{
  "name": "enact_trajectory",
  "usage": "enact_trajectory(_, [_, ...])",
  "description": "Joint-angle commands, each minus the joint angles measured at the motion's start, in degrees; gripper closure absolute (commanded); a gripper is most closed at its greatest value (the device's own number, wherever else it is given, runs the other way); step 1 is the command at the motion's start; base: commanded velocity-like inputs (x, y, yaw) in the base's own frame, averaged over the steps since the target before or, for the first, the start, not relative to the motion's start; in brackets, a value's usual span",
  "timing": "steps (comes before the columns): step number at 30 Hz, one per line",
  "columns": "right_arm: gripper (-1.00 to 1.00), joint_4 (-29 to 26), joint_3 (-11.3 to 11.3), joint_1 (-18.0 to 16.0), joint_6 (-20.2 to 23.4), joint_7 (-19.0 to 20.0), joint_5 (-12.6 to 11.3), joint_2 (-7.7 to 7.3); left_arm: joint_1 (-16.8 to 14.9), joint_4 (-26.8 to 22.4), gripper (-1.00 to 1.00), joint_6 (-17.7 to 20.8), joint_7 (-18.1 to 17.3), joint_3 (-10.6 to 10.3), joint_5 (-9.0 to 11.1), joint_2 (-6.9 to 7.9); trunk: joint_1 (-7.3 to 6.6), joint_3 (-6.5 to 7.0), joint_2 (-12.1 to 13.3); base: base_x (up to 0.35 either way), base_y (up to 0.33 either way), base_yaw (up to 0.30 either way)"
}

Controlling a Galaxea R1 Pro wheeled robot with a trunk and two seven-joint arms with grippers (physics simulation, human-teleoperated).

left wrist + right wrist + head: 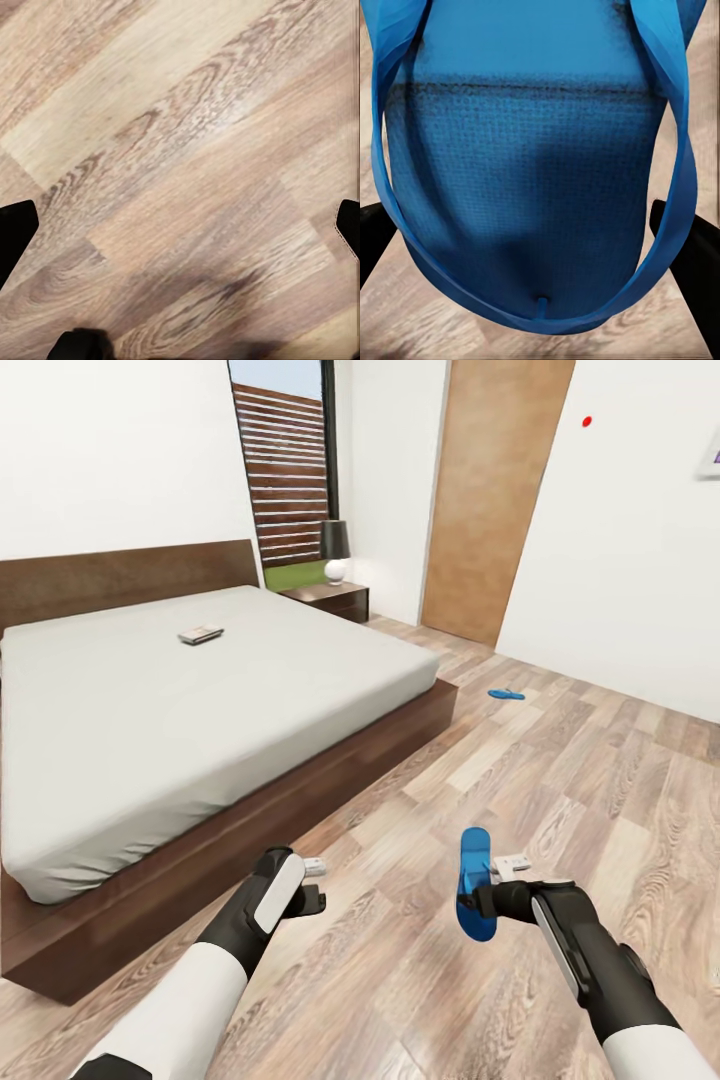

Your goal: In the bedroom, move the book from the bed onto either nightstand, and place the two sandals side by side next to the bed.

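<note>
my right gripper point(490, 880) is closest, low over the floor point(520, 760), and it is clamped on a sandal point(476, 882). the sandal lies about flat in my grip, toe end pointing toward me, sole facing down. in the right wrist view the sandal point(536, 172) lies between my two dark fingers point(690, 262), its blue straps looping round toward the toe post, with wood planks at the edges.

my left gripper point(316, 882) hangs over bare floor just beside the middle of the bed point(200, 700) frame's side. in the left wrist view its fingertips point(15, 229) sit at opposite sides, spread wide, with nothing between them but floor point(187, 150).

the head view gives the rest of the room. the book point(200, 633) lies flat on the mattress, toward the headboard. the second sandal point(506, 694) lies on the floor well apart from me, off the bed's far corner and near the brown door point(490, 500). a nightstand point(327, 598) stands at the far side of the bed beside the headboard, carrying a lamp point(335, 552) with a dark shade and a white round base.
</note>
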Motion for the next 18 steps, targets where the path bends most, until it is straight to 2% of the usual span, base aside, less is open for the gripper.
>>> enact_trajectory(1, [1.0, -0.02, 0.07, -0.03, 0.18, 0.39, 0.48, -0.01, -0.03, 0.03, -1.0, -0.32, 0.5, -0.06, 0.53, 0.0, -0.01, -0.05, -0.02, 0.0, 0.0, -0.222])
enact_trajectory(6, [1.0, 0.26, 0.27, -0.03, 0.18, 0.41, 0.36, 0.01, -0.02, 0.29, -1.0, -1.81, 0.33, -0.66, 0.53, 0.0, -0.01, -0.05, -0.02, 0.0, 0.0, -0.237])
enact_trajectory(13, [1.0, 0.64, 0.51, -0.02, 0.27, 0.74, 0.1, 0.16, -0.04, 0.43, -1.0, -4.45, -2.15, -3.8, 0.5, 0.0, -0.01, -0.05, -0.02, 0.0, 0.0, -0.264])
enact_trajectory(18, [1.0, 1.11, 0.82, -0.02, 0.43, 0.77, 0.08, 0.78, -0.04, 0.49, -1.0, -6.56, -4.01, -6.25, 0.46, 0.0, -0.01, -0.05, -0.02, 0.0, 0.0, -0.287])
